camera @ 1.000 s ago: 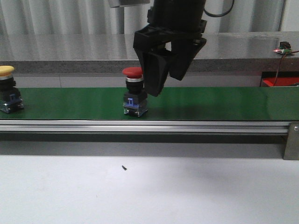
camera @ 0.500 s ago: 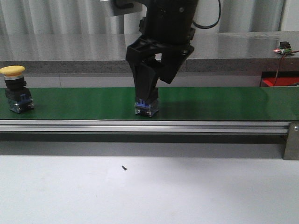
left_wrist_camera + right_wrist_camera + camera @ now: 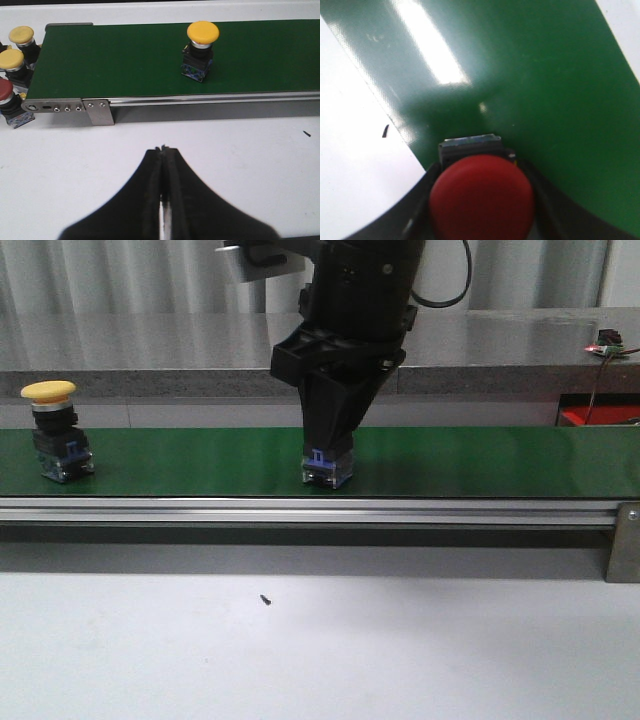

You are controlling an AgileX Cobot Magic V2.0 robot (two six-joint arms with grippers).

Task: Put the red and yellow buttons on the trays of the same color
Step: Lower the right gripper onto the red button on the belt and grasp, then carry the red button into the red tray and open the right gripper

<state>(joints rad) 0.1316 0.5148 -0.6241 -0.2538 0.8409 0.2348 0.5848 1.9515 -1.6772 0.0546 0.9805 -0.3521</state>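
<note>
One red button (image 3: pixel 481 197) half-hidden by pincer (image 3: pixel 329 445)

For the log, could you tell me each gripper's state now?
Left gripper: shut, empty.
Right gripper: shut on the red button.

two buttons on belt (image 3: pixel 480 460), well apart

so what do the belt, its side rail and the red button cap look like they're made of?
Belt: green rubbery or PVC sheet, probably; smooth, with a soft sheen.
Side rail: brushed metal, likely aluminium; silver, grooved, screwed bracket in the left wrist view.
Red button cap: moulded plastic by its look; matte, evenly coloured, between the right end effector fingers.
</note>
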